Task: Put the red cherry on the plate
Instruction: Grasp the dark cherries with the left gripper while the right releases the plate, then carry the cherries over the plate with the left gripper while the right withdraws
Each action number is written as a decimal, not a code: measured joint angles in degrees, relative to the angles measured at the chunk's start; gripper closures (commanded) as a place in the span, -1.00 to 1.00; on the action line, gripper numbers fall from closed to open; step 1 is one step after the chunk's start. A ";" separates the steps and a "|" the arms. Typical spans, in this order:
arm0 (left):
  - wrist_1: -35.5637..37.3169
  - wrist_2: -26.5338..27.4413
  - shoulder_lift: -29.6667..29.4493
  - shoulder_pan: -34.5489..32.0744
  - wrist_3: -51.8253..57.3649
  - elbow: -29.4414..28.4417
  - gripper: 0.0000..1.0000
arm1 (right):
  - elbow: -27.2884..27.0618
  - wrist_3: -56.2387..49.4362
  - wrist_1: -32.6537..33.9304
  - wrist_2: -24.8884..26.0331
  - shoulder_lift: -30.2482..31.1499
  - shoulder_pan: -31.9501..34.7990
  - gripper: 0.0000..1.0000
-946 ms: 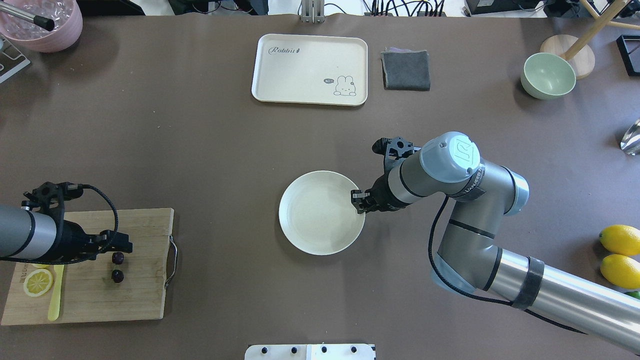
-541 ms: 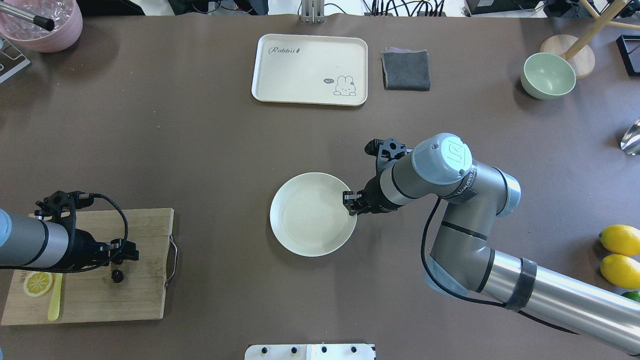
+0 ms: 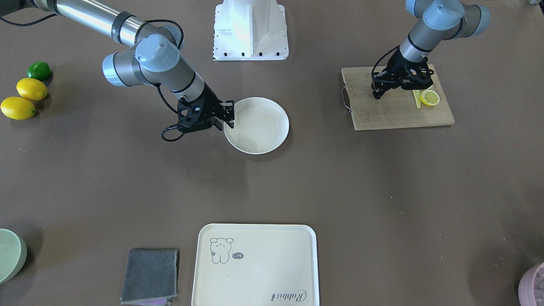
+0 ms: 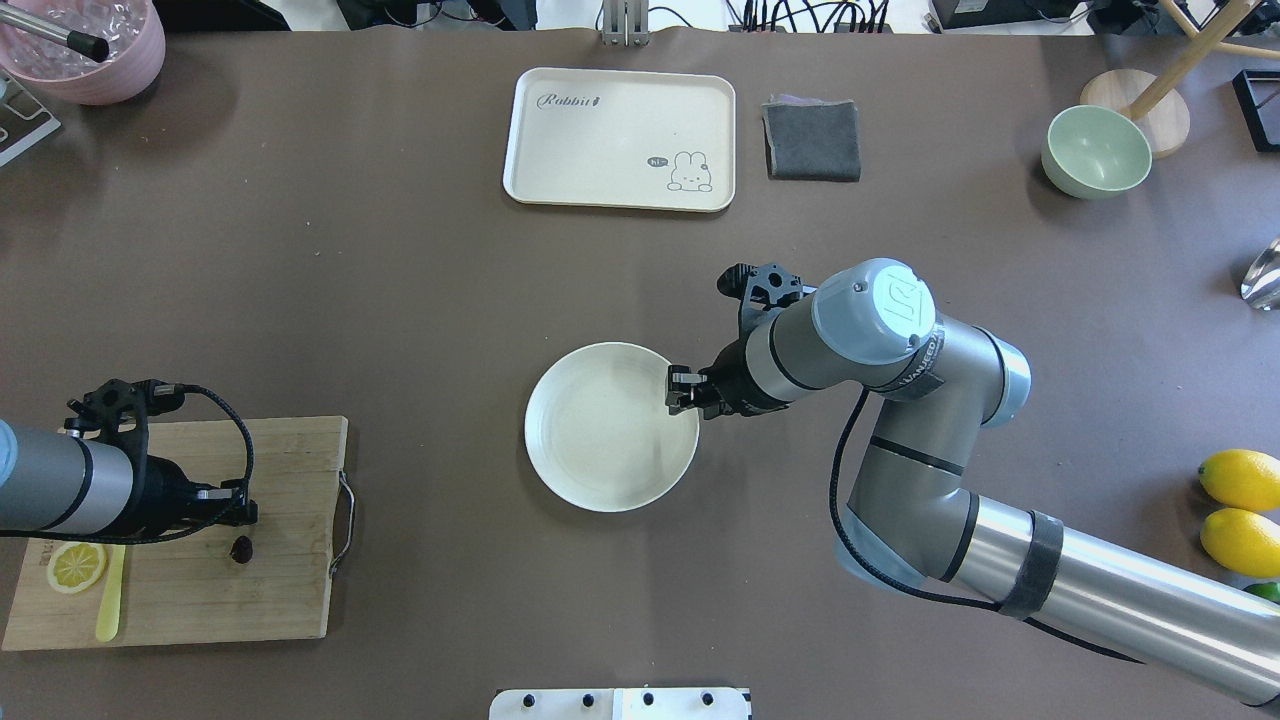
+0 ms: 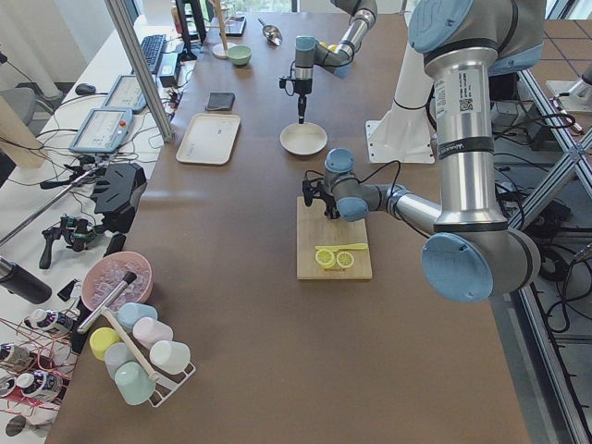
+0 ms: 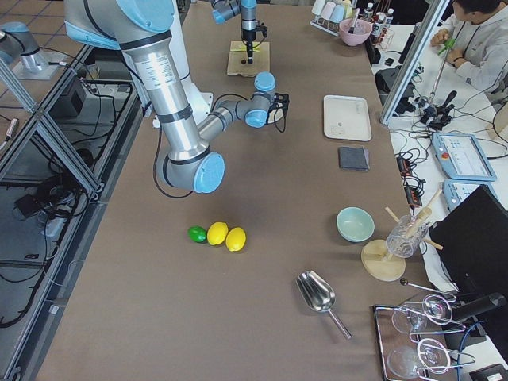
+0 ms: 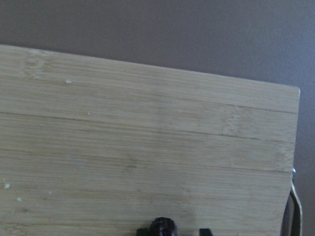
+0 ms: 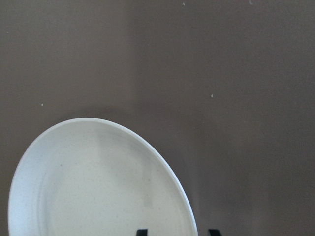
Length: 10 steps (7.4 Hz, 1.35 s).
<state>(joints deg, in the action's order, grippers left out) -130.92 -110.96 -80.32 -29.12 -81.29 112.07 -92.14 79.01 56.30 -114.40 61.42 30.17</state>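
Observation:
The red cherry lies on the wooden cutting board. One dark cherry shows beside my left gripper, which covers the other from above. In the left wrist view that cherry sits between the two fingertips, and the gripper looks shut on it. The cream plate rests mid-table. My right gripper is opening at its right rim. In the right wrist view the rim of the plate runs between the fingertips. From the front, the right gripper is letting go of the plate and the left gripper points down at the board.
A lemon slice and a yellow-green stick lie on the board's left end. At the back are a cream tray, a grey cloth, a green bowl and a pink bowl. Lemons sit at the right edge.
My right gripper has slid the plate to the left, toward the board. The left gripper has come over the upper cherry and now hides it; the lower cherry has shifted slightly.

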 measured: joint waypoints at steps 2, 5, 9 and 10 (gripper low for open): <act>0.14 -0.07 -1.63 -0.59 0.14 2.26 1.00 | -3.65 -0.10 0.18 -4.58 3.49 4.12 -1.00; 1.69 0.22 -12.26 -1.43 -0.01 1.61 1.00 | -9.83 -7.39 0.28 -13.29 15.73 13.93 -1.00; 15.78 4.80 -34.67 0.94 -1.55 -6.45 1.00 | -9.82 -26.65 0.22 -19.51 27.64 24.99 -1.00; 16.54 7.84 -38.48 3.21 -1.73 -9.32 1.00 | -9.51 -29.52 0.21 -20.22 29.14 26.56 -1.00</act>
<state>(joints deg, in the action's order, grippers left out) -114.37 -103.13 -118.80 -25.91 -83.02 102.75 -101.66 49.49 56.51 -134.62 90.56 56.73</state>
